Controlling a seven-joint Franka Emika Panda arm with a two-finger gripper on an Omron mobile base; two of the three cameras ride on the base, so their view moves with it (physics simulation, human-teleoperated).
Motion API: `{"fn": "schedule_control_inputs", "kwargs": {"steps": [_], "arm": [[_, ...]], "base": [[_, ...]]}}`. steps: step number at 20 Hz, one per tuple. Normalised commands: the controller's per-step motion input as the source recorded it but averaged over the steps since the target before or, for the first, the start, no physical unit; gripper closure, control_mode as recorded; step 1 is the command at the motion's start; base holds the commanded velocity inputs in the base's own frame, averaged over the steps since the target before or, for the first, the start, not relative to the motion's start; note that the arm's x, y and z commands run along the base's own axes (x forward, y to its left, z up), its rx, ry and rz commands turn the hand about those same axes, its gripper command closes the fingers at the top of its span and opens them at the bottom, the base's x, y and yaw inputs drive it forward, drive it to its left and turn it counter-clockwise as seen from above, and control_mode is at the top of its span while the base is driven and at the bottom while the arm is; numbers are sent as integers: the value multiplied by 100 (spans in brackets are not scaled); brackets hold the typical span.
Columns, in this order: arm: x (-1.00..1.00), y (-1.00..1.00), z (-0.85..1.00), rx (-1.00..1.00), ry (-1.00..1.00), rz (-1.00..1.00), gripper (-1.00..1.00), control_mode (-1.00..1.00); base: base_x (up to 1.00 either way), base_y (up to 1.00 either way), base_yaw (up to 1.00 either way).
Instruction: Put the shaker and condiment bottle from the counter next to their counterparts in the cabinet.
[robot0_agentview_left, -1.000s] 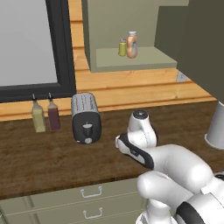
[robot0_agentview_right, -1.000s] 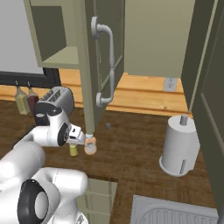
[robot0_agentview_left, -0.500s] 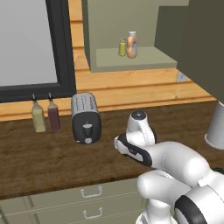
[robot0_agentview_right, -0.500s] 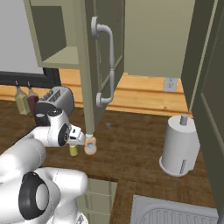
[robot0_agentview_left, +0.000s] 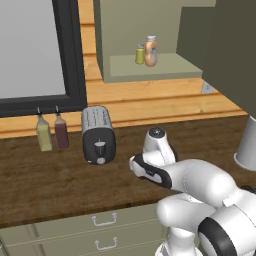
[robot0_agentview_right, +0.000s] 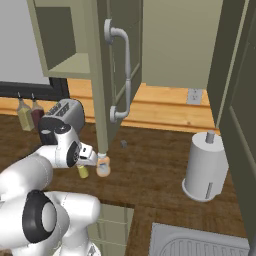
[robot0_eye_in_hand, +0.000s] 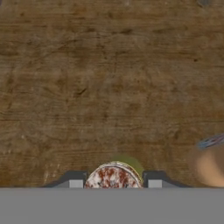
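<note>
Gripper: gripper (robot0_eye_in_hand: 112, 184) points straight down at the counter, low over the worktop near its front edge; its two dark tips stand close on either side of the shaker's cap, so the jaws are drawn in narrow around the shaker. Judged a grip, though contact at the pads is hard to confirm.
Cabinet: cabinet (robot0_agentview_left: 150, 67) hangs on the wall above and beyond the counter, its door swung open toward the robot; the flat shelf sits well higher than the gripper.
Counter: counter (robot0_agentview_left: 60, 180) runs dark and wood-grained under the arm, with drawers below.
Arm: single arm, bent low and forward over the counter's front; no other hand to weigh.
Counterparts: counterparts (robot0_agentview_left: 146, 52) stand upright side by side on the shelf, the yellow-green one left of the orange one, touching or nearly so.
Condiment bottle: condiment bottle (robot0_agentview_right: 103, 167) stands upright on the counter just beside the shaker, on the side away from the arm, under the lower corner of the open door; nothing holds it.
Shaker: shaker (robot0_agentview_right: 83, 171) leans to one side on the counter directly below the hand, long axis tilted out of line with the gripper; seen from the hand, its speckled cap (robot0_eye_in_hand: 112, 178) sits centred between the tips.
Key relation: shelf lies up and away from the held shaker, so the coming move looks like a straight lift first, clearing the neighbouring bottle and the door edge.
</note>
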Motion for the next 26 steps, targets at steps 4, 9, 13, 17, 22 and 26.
{"fn": "schedule_control_inputs", "kwargs": {"steps": [4,9,13,17,22,26], "arm": [[0,0,-13,0,-4,0,100,-100],[0,0,-13,0,-4,0,100,-100],[-1,0,-2,1,-8,0,100,-100],[0,0,1,8,-2,0,100,-100],[0,0,8,8,0,-2,100,-100],[0,0,17,6,0,-3,100,-100]], "base": [[0,0,0],[0,0,0],[0,0,0],[0,0,0],[0,0,0],[0,0,0]]}}
